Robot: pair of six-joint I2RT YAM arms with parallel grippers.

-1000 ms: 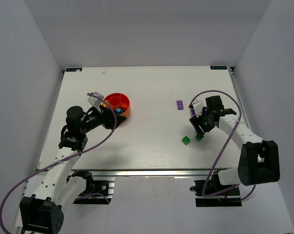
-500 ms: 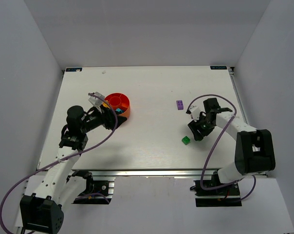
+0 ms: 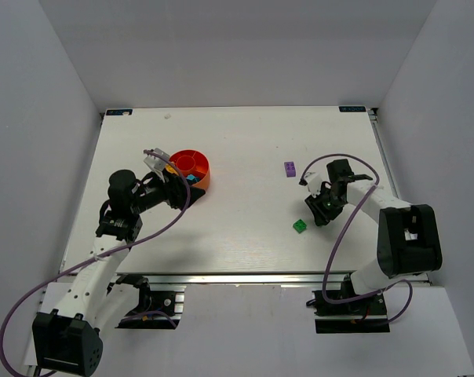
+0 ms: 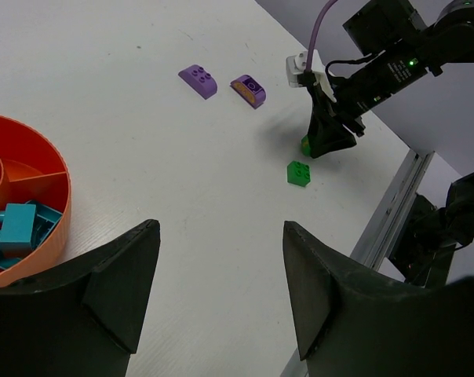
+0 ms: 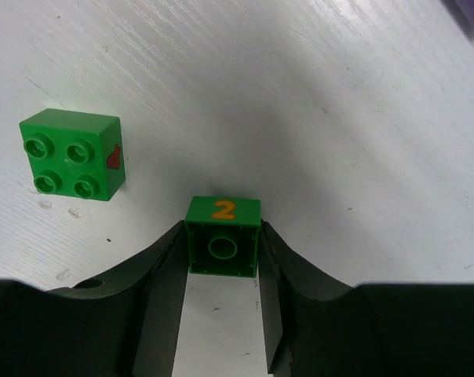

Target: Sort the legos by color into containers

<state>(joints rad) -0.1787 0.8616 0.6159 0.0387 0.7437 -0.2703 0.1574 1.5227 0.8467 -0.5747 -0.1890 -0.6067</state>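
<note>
Between the right jaws sits the small green square plastic brick with an orange 2 on its face [image 5: 223, 236]. A finger presses flat against each of its side walls, so we read the jaws as grasping it, though it rests on the white table [image 5: 339, 118] and is not yet raised. The hold looks square and centred, with the brick's far edge just past the fingertips. We should keep that pressure even and lift straight up, without dragging.

Ahead of the jaws and off to their left lies a second green plastic brick with four studs [image 5: 71, 154], apart from the held one. A vertical rise clears it; a sideways sweep to the left might knock it.

Further out are two rounded purple plastic pieces [image 4: 198, 81] [image 4: 249, 89], well clear of the lift.

Farthest off, across the table, stands the round orange plastic dish with wedge compartments [image 3: 204, 177]. Teal plastic bricks [image 4: 17, 224] lie in one wedge; we cannot tell which section is meant for green. The left jaws hang released and empty just beside the dish, so the carry should approach from the open side and lower the brick well inside one wedge before letting go.
</note>
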